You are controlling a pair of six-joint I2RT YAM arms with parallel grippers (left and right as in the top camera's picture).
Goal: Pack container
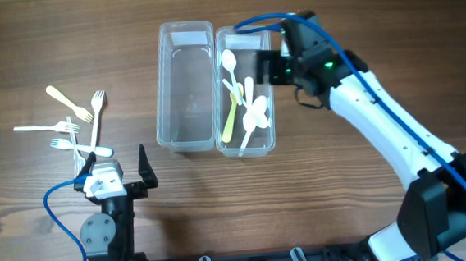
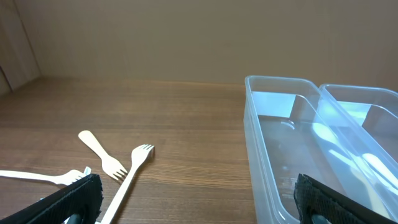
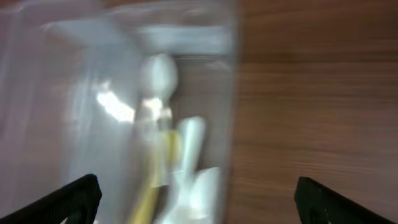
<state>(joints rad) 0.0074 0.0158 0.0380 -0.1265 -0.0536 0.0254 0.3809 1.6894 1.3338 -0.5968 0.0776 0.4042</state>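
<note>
Two clear plastic containers stand side by side at the table's middle. The left container (image 1: 161,86) (image 2: 261,143) has nothing in it. The right container (image 1: 272,119) (image 3: 231,93) holds several white spoons (image 1: 255,108) (image 3: 158,74) and a yellow one (image 1: 230,118) (image 3: 149,193). My right gripper (image 1: 271,62) (image 3: 199,205) hovers open over that container's far right part, nothing between its fingers. Several white and cream forks (image 1: 72,121) (image 2: 127,177) lie on the wood at the left. My left gripper (image 1: 112,165) (image 2: 199,208) stands open near the front edge, just below the forks, holding nothing.
The right arm (image 1: 389,128) reaches diagonally from the front right corner across the table. Blue cables (image 1: 53,209) run along both arms. Bare wood lies between the forks and the left container.
</note>
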